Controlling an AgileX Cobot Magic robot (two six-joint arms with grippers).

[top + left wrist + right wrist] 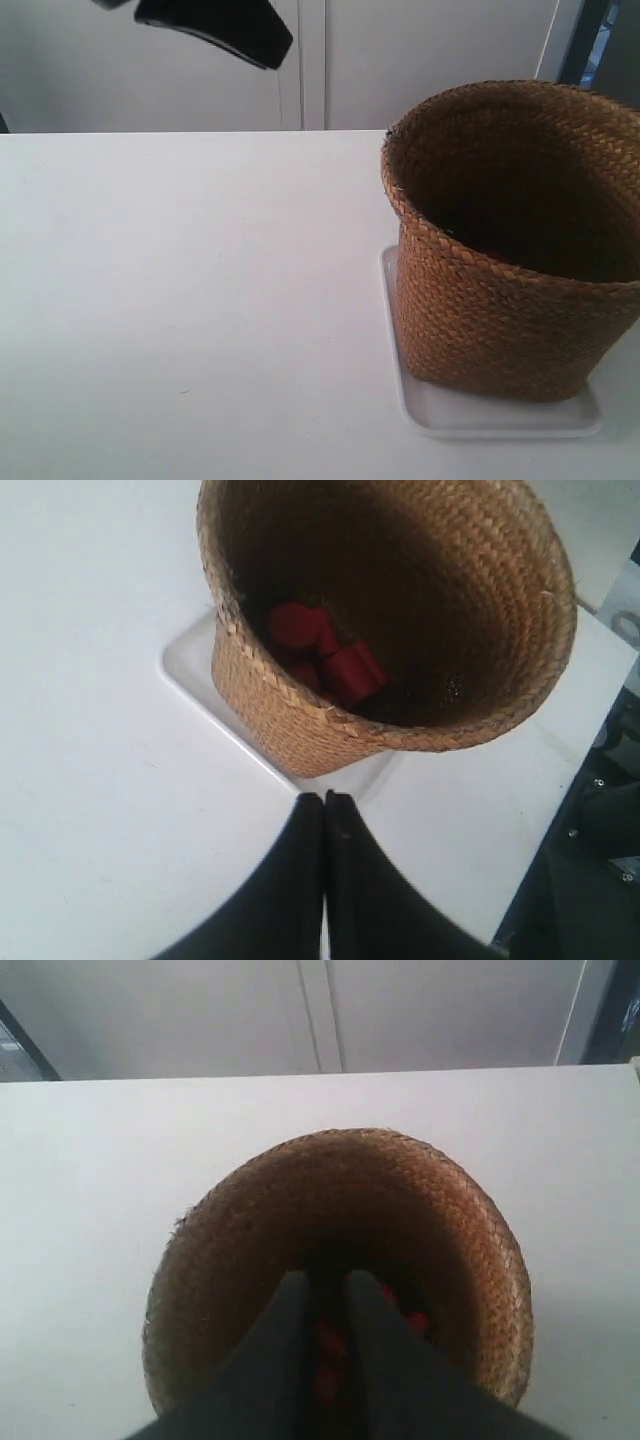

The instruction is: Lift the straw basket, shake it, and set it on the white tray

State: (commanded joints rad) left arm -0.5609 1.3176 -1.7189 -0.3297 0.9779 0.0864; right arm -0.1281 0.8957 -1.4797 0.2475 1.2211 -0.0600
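Status: basket (510, 290) is down on the tray (500, 422), upright, mouth up. Base covers most of the tray. In ext view the white rim shows only along two sides + rounded corners. Tray lies flat on the tabletop (180, 300), well off the far edge. L wrist view puts it near another tabletop edge, w/ dark gear beyond.

Inside basket: a few red pieces (325, 655) bunched at the bottom, roughly cylinder-ish, exact shape hard to make out. R wrist view catches them too, partly hidden.

L jaws: clenched, fingers (295, 870) pressed flat together, nothing btw them. Tips sit just beside a tray edge in that view, clear of basket and tray. Height over tabletop unclear.

R jaws: in front of the basket, pointing slantwise toward its mouth. Fingers (285, 1330) are close together but a slim gap is left. Red pieces + dark interior show through it, nothing gripped. Near part of the basket rim is hidden behind the fingers, so can't tell if they touch it.

Ext view: the arm at the exterior view's left (215, 30) is dark, well apart from basket.
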